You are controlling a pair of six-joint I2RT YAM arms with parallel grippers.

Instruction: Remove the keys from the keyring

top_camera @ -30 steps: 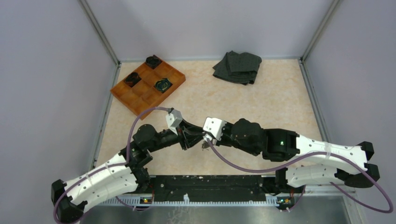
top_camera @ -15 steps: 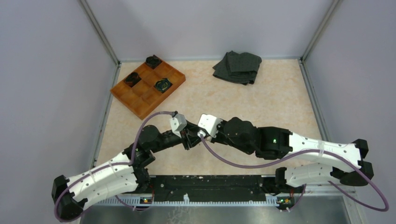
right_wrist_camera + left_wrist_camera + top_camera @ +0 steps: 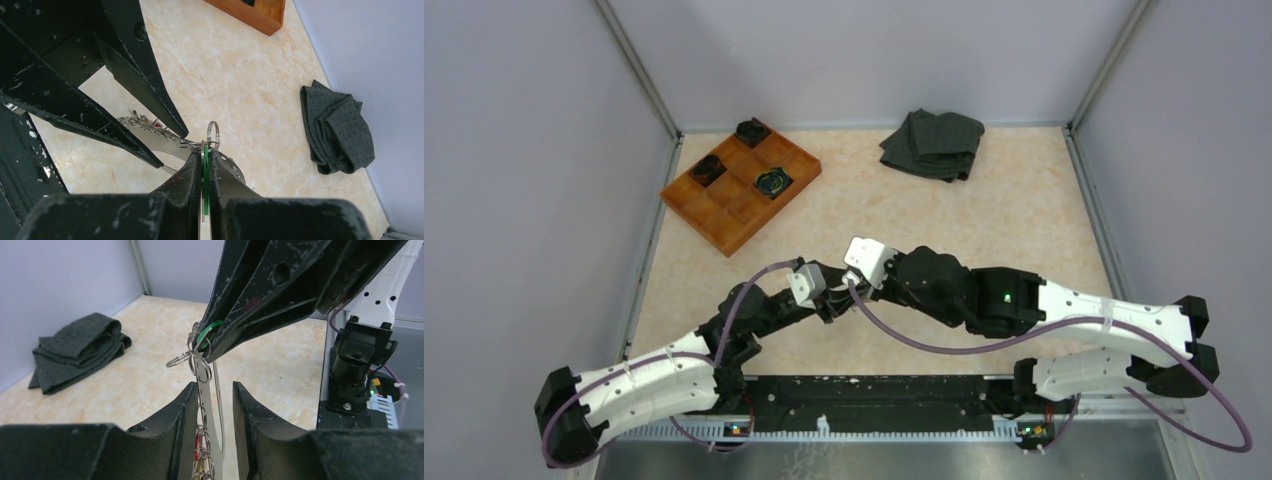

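Observation:
Both grippers meet above the table's near middle. My right gripper [image 3: 852, 288] [image 3: 205, 154] is shut on a green flat key [image 3: 205, 167] and a thin grey key beside it. The keyring [image 3: 213, 134], a thin wire loop, stands just past its fingertips, with smaller rings [image 3: 178, 360] linked to it. A flat grey key [image 3: 206, 390] hangs from the rings, with chain links and a reddish mark [image 3: 196, 445] lower down. My left gripper [image 3: 832, 300] [image 3: 212, 389] is open. Its fingers [image 3: 187, 405] straddle this hanging key, which lies against the left finger.
An orange tray [image 3: 724, 215] with black round objects [image 3: 774, 181] sits at the far left. A folded dark cloth [image 3: 934, 143] lies at the far middle and shows in both wrist views [image 3: 75, 350] [image 3: 337, 130]. Grey walls enclose the table.
The two grippers, still together at the key bunch, have shifted a little. The left arm has dropped lower and straightened.

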